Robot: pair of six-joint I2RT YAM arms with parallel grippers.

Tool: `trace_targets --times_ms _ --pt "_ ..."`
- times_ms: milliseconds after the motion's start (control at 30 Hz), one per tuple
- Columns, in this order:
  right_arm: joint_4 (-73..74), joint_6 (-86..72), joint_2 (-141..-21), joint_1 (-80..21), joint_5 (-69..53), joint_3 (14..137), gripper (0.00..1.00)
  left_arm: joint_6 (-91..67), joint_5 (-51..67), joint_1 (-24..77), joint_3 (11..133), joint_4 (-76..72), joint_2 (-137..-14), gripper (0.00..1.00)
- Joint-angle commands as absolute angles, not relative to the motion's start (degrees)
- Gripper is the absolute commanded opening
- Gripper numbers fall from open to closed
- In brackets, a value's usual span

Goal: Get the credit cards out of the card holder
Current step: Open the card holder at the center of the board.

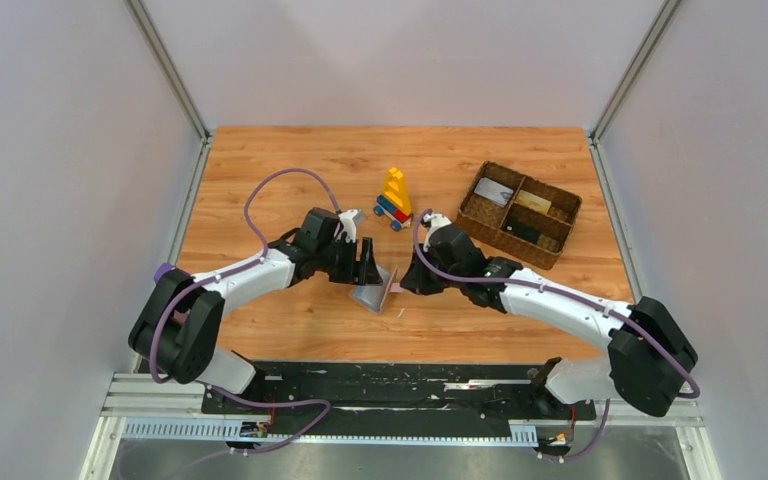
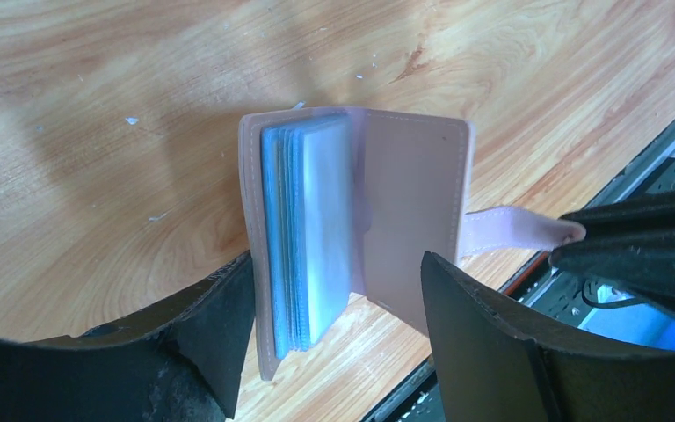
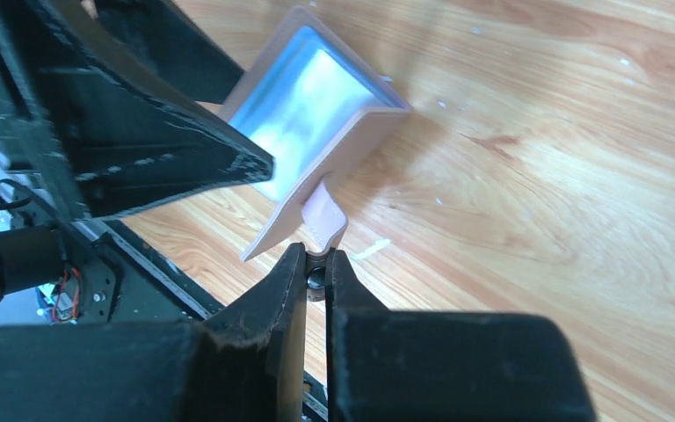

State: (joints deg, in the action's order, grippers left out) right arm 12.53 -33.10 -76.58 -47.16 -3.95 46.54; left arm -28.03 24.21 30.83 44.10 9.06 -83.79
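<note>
tabletop (image 1: 290,180), near middle: card holder (image 1: 375,292) stands splayed open | right end effector (image 3: 316,264) pinches its pink tab (image 3: 323,215), left end effector (image 2: 334,264) spread astride the blue sleeves (image 2: 312,229) | three credit cards (image 1: 533,201) sit in far-right basket (image 1: 507,245); any left inside, unclear

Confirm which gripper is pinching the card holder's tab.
The right gripper, shut on the pink tab; the left gripper stands open around the card holder.

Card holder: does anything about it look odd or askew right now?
Yes. The holder isn't lying flat: it stands half open on edge, tilted, its pink tab pinched in the right claw while the open left claw straddles it.
</note>
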Motion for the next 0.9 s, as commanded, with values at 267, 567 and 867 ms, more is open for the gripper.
trace_targets --times_ms 267,567,867 --pt "11.51 -34.80 -71.55 -41.65 -4.35 37.79 0.00 -26.79 23.30 30.76 43.69 6.26 -84.99 0.66" --pt "14.31 -36.81 -72.51 -39.99 -4.06 38.52 0.14 -30.33 27.68 30.76 43.04 3.35 -84.33 0.18" --pt "18.88 -39.26 -68.50 -39.95 -7.59 44.77 0.40 -33.73 25.52 30.76 42.16 5.71 -78.93 0.00"
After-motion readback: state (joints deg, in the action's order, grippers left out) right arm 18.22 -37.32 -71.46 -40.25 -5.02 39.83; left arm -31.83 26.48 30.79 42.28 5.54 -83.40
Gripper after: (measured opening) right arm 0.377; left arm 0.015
